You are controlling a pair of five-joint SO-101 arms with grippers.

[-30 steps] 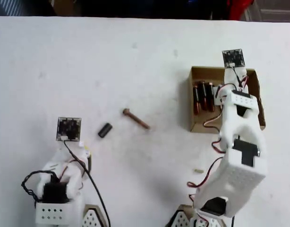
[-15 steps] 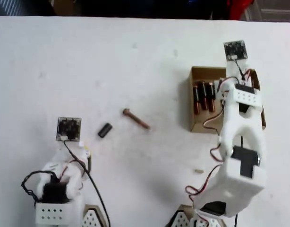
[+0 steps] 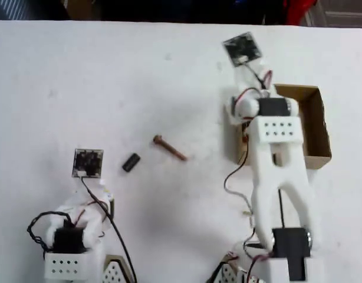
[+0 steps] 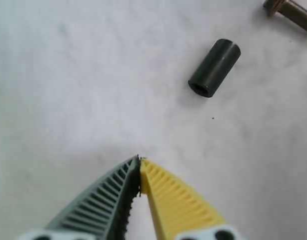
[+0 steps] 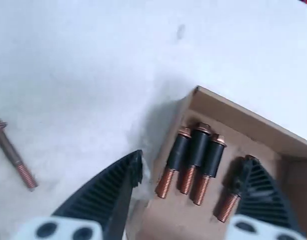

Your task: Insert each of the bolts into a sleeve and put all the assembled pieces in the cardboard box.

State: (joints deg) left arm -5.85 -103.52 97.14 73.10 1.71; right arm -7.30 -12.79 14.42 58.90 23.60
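A loose copper bolt [image 3: 169, 147] [image 5: 13, 160] lies on the white table beside a black sleeve [image 3: 131, 162] [image 4: 214, 67]. My left gripper [image 4: 139, 160] rests shut and empty on the table, a little short of the sleeve. The bolt's head [image 4: 286, 7] lies just past the sleeve. My right gripper [image 5: 194, 162] hangs open and empty over the near-left corner of the cardboard box [image 3: 315, 127] [image 5: 243, 117]. One finger is over the table, the other over the box. Several assembled bolt-and-sleeve pieces [image 5: 191, 157] lie side by side in the box.
The right arm [image 3: 275, 153] stretches over the box's left half and hides the pieces from above. The left arm [image 3: 72, 230] sits low at the table's front left. A small pale scrap [image 3: 247, 213] lies by the right arm's base.
The right arm has stretched out and swung its wrist left and farther back, from above the box's middle to its left side. The left arm, bolt and sleeve have stayed put.
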